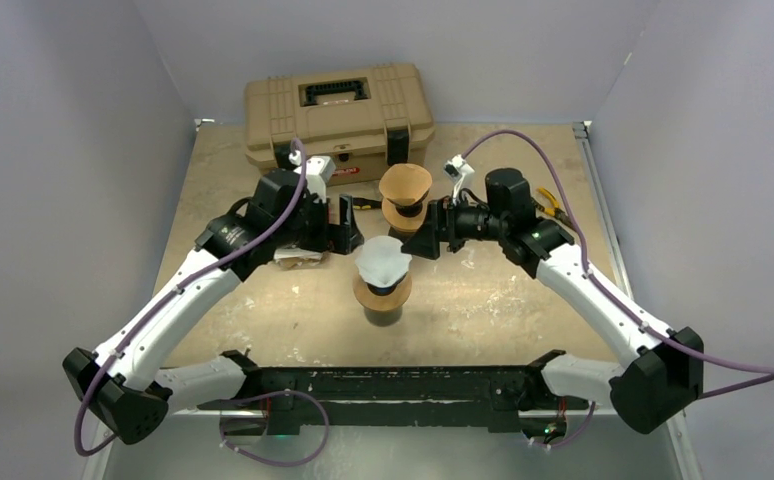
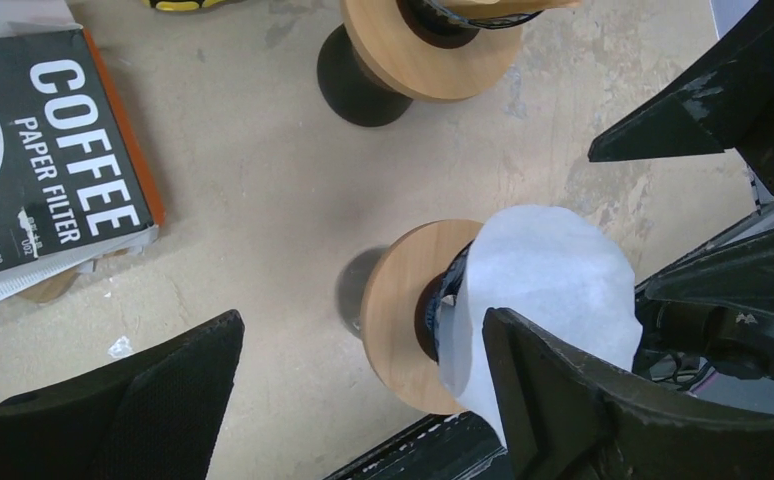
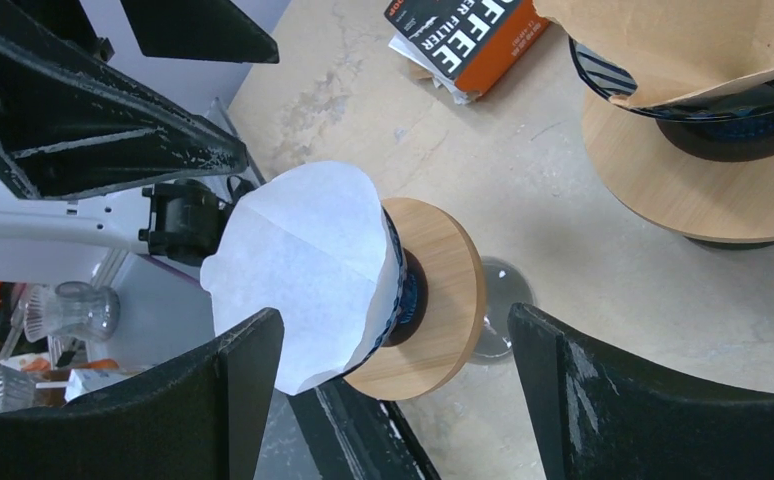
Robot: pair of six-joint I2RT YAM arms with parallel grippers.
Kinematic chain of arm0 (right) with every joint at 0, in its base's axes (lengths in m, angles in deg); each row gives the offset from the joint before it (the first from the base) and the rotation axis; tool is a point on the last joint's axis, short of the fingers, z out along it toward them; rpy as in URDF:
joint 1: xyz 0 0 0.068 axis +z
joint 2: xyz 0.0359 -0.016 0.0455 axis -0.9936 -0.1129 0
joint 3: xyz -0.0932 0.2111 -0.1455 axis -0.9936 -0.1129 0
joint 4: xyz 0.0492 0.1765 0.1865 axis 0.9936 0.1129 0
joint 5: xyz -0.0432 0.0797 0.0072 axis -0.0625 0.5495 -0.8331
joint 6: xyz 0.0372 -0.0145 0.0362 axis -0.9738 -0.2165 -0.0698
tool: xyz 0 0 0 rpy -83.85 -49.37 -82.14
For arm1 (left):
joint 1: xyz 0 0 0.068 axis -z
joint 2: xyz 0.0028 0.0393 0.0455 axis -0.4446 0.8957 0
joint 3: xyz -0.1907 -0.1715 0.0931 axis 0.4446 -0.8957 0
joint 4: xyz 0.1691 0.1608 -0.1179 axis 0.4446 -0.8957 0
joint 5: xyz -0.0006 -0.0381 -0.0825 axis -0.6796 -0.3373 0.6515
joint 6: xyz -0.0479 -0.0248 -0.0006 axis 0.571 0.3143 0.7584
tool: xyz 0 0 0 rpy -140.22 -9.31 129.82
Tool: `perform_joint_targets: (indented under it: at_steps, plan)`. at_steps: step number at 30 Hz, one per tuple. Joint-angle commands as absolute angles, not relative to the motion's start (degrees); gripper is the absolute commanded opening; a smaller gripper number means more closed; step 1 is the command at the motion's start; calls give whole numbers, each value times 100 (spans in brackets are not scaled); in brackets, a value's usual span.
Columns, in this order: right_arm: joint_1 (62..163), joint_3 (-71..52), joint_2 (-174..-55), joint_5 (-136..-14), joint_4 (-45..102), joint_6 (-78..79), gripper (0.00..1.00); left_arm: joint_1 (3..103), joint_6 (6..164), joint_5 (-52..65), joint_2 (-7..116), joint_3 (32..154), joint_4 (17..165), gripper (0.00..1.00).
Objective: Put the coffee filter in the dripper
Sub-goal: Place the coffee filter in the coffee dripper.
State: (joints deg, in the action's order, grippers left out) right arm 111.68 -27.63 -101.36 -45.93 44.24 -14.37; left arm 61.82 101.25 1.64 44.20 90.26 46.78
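**Top external.** Grey panels close the table (image 1: 263, 330) on the left, far and right sides. A tan toolbox (image 1: 339, 115) takes the middle of the far edge. I see bare tabletop on the near left and near right of the front dripper (image 1: 381, 295). The centre is tight: the left gripper (image 1: 348, 228) and right gripper (image 1: 425, 238) flank the gap between this dripper and the rear dripper (image 1: 404, 213). The white paper filter (image 1: 383, 258) stands in the front dripper's cone and rises well above its rim. A brown filter (image 1: 405, 182) sits in the rear dripper. I cannot judge finger spacing from here.

**Left wrist.** The left fingers (image 2: 153, 400) are spread wide and hold nothing. One finger overlaps the white filter's edge in this view, and I cannot tell whether they touch. The filter box (image 2: 43, 160) lies flat at left, well apart from both drippers. It reads "COFFEE PAPER FILTER" and, in small print, "Cone shape".

**Right wrist.** The right fingers (image 3: 643, 400) are also spread and empty, with the front dripper's wooden collar between them. Bare tabletop separates the two drippers. On the box at the top edge I can read only "FFEE" and "FILTER".
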Motion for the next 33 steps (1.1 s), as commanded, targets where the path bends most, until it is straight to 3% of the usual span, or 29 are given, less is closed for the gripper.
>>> perform_joint_targets:
  at_steps: [1, 18, 27, 33]
  plan:
    - [11080, -2832, -10164, -4240, 4048, -1439, 86, 5846, 9941, 672, 4238, 8829, 4823, 89]
    - [10911, -3158, -10408, -3775, 3789, -1426, 80, 5558, 9919, 1089, 4219, 8410, 5006, 84]
    - [10909, -3130, -10431, -3674, 3795, -1373, 80, 5549, 9972, 691, 3790, 8683, 5138, 92]
    - [10909, -3092, -10449, -3663, 3779, -1392, 80, 5549, 9945, 1407, 3665, 8536, 5517, 91]
